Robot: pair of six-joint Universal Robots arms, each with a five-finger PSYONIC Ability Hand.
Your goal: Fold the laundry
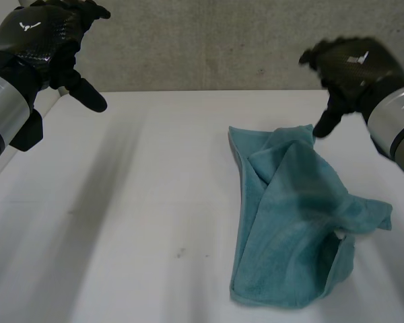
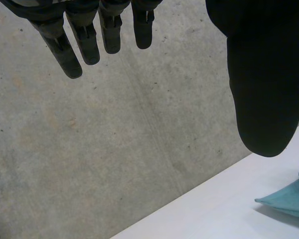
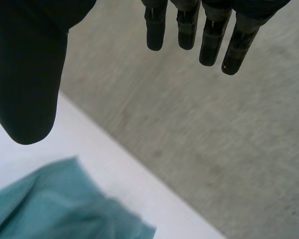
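A teal towel [image 1: 293, 222] lies crumpled on the white table [image 1: 135, 222], right of the middle, with folds bunched along its far and right sides. My right hand [image 1: 353, 67] hovers above the towel's far right corner, fingers [image 3: 207, 37] straight and thumb spread, holding nothing; a corner of the towel [image 3: 55, 204] lies below its thumb. My left hand [image 1: 50, 40] hangs high over the table's far left, well apart from the towel, fingers [image 2: 84, 37] straight and empty. A tip of the towel [image 2: 289, 199] shows below its thumb.
A grey concrete wall [image 1: 209, 47] rises right behind the table's far edge. The left and middle of the table lie bare to the left of the towel.
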